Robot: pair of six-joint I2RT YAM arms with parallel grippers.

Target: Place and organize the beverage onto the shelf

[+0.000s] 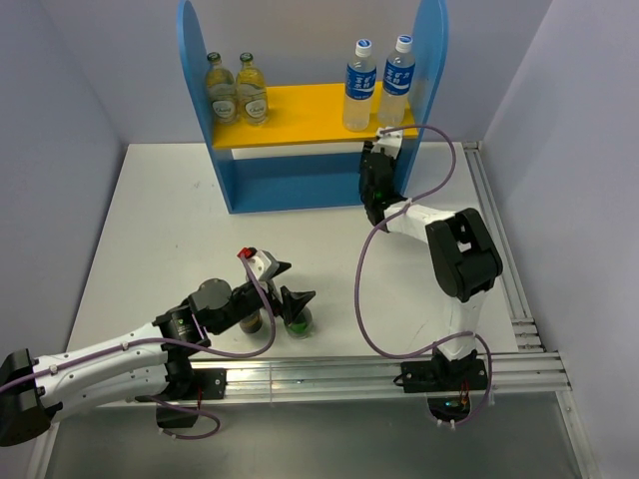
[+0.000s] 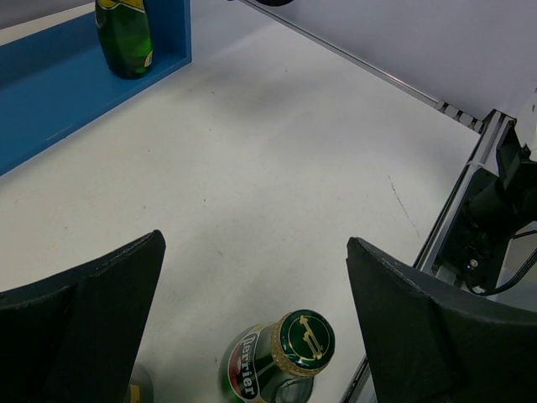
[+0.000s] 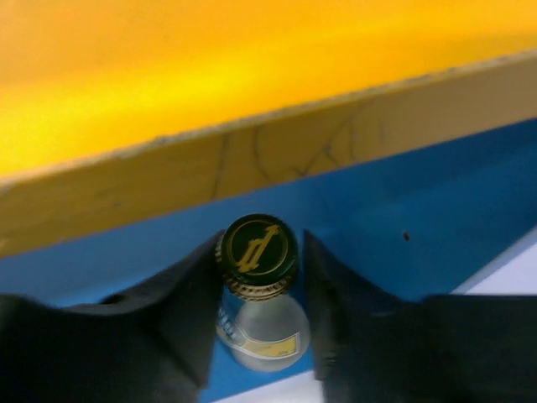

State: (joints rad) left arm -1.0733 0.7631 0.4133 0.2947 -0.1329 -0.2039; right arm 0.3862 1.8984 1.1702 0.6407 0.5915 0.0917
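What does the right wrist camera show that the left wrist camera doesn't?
Only the right wrist view: the shelf's yellow-orange upper board, seen from above, and the right pincer closely flanking a green-capped bottle. Only the left wrist view: the left pincer open above a Perrier bottle standing on the white table, plus the metal rail. Both: the shelf's blue panel and a green cap with a gold mark.

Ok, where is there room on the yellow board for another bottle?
The middle of the yellow board is bare, between the two glass bottles on the left and the two blue-capped bottles on the right. Both ends are crowded. The white table has bare room on its left side too.
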